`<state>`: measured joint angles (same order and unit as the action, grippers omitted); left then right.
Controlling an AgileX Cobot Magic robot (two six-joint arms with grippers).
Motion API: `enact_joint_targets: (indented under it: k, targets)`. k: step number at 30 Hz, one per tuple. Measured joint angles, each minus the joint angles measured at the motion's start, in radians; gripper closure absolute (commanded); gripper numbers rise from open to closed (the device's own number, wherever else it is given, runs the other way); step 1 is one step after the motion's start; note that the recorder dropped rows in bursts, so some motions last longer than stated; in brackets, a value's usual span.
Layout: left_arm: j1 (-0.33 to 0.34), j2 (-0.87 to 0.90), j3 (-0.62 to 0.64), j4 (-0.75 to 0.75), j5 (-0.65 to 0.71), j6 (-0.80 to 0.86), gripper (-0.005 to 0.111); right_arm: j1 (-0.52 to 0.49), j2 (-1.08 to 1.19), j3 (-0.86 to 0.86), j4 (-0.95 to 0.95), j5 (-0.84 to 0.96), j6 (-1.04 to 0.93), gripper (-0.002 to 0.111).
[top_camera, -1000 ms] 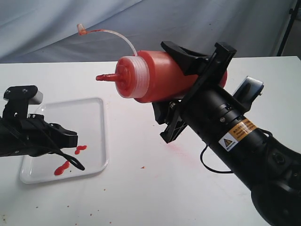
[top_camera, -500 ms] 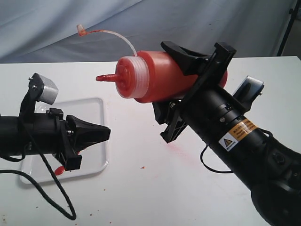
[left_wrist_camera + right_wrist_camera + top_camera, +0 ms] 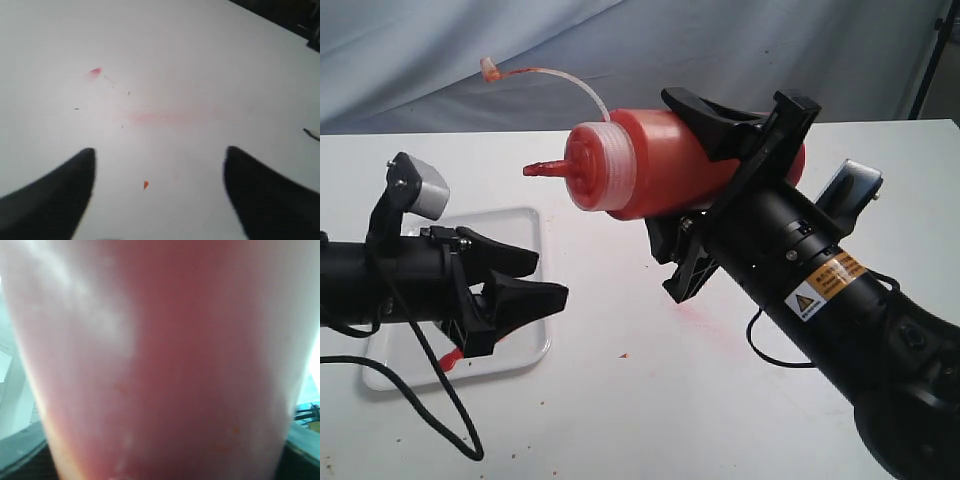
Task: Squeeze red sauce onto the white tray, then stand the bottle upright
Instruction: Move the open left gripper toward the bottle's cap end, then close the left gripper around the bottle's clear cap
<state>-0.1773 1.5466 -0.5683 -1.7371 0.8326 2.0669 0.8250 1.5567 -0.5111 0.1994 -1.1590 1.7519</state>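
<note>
The right gripper is clamping the bottle, likely soft-walled, mid-body, nozzle toward the tray; the left gripper is hovering near the tray, wide, empty.

The tray lies on the table at the left, with sauce in its near part. The left tool hangs over the tray's right side, its tips past the rim. Right of the tray and above the table, the bottle lies sideways in the right tool, nozzle pointing left.
</note>
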Motion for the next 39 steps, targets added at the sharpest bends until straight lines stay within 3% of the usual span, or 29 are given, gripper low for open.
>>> enact_joint_targets:
  k: [12,22,31,39]
  targets:
    - [0.000,0.002,0.003,-0.002,0.360,-0.042,0.002,0.000,0.000,0.000,0.002,0.000,-0.007,0.108]
    - [0.000,0.018,0.003,-0.002,0.372,-0.024,0.002,0.000,0.000,0.000,0.004,0.000,-0.042,0.108]
    - [0.000,0.003,-0.069,-0.001,0.375,-0.068,0.002,0.000,0.000,0.000,0.006,0.000,-0.052,0.108]
    - [0.000,-0.082,-0.093,-0.001,0.377,-0.073,0.002,0.000,0.000,0.000,0.006,0.000,-0.052,0.108]
